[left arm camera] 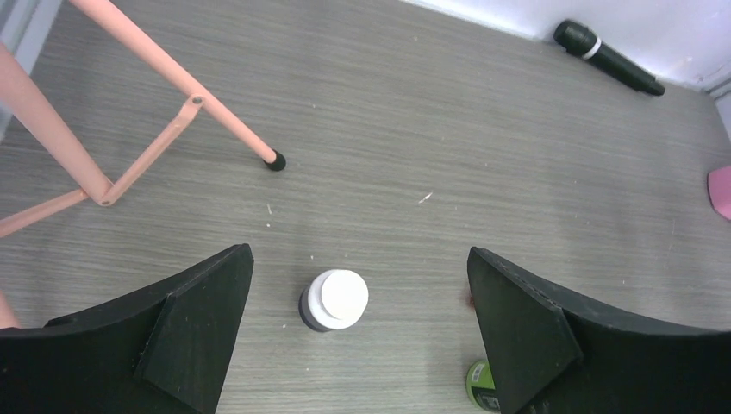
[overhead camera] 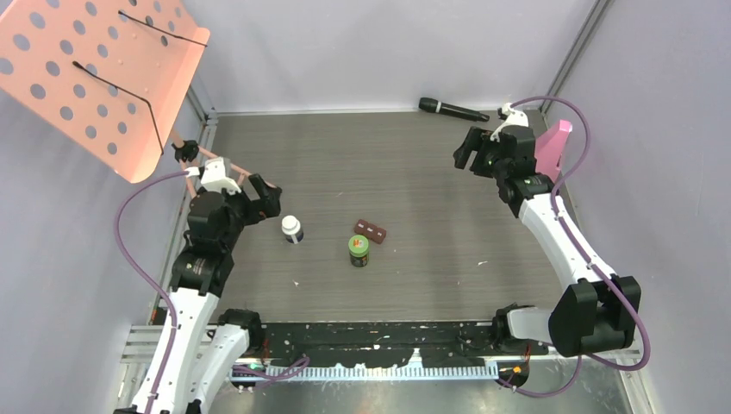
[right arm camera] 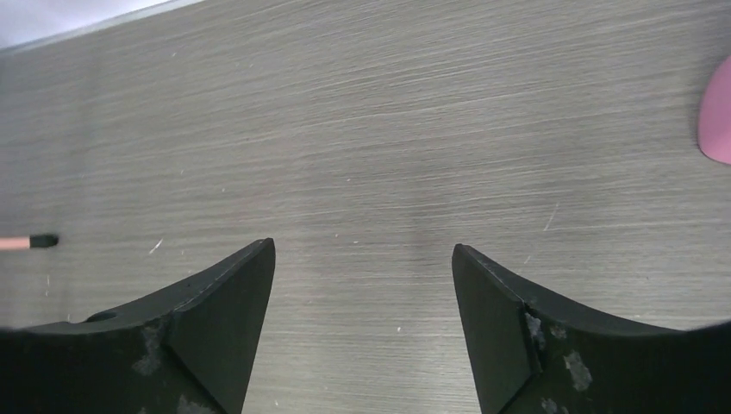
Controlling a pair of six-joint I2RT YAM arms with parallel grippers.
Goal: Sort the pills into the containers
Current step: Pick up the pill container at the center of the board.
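Three containers sit close together on the grey surface (overhead camera: 431, 190), left of centre and toward the near side. The white bottle (overhead camera: 292, 229) stands upright and is the leftmost. The green bottle (overhead camera: 359, 251), also upright, is to its right and a little nearer. The brown case (overhead camera: 371, 230) lies flat just beside the green bottle, on its far right side; I cannot tell whether they touch.

The left gripper (overhead camera: 269, 200) is just left of the white bottle and slightly farther back, and it holds nothing. Its jaws are wide. In the left wrist view the white bottle sits in the gap between the two fingers, and the green bottle's lid peeks out by the right one.

The right gripper (overhead camera: 465, 152) is at the far right, well apart from all three containers. Its jaws are wide too, with only bare surface between them.

A black mic (overhead camera: 452, 109) lies along the far edge, near the right gripper. A pink stand (overhead camera: 95, 69) leans in at the far left, one black-tipped leg (left arm camera: 274, 160) on the surface.
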